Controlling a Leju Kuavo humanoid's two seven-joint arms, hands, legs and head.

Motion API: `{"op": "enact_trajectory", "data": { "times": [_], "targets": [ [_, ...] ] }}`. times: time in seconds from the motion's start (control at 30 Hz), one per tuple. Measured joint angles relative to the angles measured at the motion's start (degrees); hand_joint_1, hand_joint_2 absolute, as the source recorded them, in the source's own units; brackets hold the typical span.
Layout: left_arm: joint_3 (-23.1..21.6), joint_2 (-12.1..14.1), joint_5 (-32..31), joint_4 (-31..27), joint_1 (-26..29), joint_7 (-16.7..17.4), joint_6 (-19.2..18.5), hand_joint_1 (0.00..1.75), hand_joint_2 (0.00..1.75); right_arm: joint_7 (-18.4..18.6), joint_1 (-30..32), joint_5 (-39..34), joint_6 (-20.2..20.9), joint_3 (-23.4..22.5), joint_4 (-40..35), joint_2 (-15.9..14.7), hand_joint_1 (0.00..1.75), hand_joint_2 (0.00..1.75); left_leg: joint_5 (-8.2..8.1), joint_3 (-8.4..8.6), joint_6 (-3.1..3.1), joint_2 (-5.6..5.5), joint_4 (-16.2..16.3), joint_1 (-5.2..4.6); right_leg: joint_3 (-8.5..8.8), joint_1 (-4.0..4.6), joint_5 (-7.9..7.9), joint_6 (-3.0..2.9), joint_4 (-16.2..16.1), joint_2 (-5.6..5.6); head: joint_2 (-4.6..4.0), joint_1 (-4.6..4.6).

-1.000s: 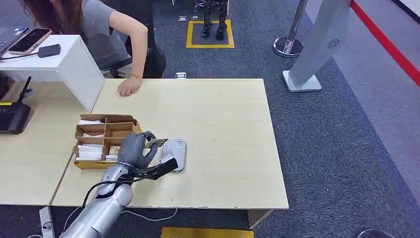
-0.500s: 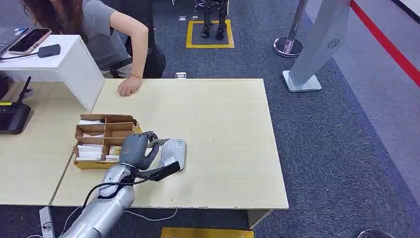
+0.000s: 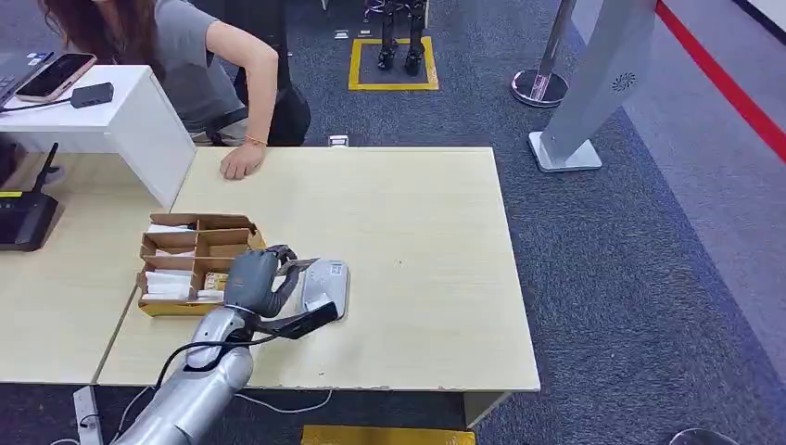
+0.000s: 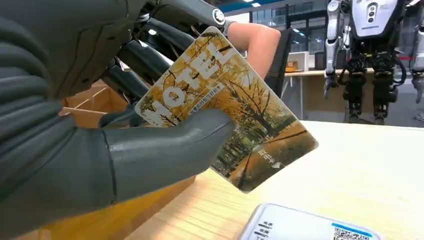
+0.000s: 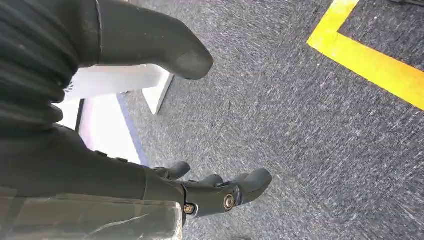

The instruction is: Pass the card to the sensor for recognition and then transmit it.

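My left hand [image 3: 252,281] pinches a hotel card [image 4: 235,110] printed with yellow autumn trees, thumb on its face and dark fingers [image 4: 150,40] behind. In the head view the card [image 3: 298,266] sticks out of the hand toward the white card sensor [image 3: 324,286], just above its far-left corner. The sensor [image 4: 305,225] lies flat on the wooden table [image 3: 417,241], with a QR label on it. My right hand [image 5: 210,192] hangs over grey carpet, its fingers spread with nothing between them.
A brown cardboard divider box [image 3: 190,261] holding more cards sits right beside my left hand. A person [image 3: 185,56] leans on the table's far left corner, hand [image 3: 241,163] resting on it. A black router [image 3: 23,222] and a white stand [image 3: 120,120] are at left.
My left hand with the card has eased a little back toward me and to the right beside the sensor; between half a second ago and now it has hardly moved.
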Motion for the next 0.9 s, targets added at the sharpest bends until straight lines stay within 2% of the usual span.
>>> {"op": "enact_trajectory", "data": {
  "times": [0.9],
  "targets": [
    [-0.53,-0.57,-0.02,0.00,0.00,-0.02,-0.94,1.75,1.75,0.24,-0.04,0.04,0.00,0.26,0.00,0.07,0.00,1.75,0.00,0.00,0.00,0.00,0.00,0.00,0.00,0.00,0.00,0.00,0.00,0.00,0.00,0.00]
  ]
}}
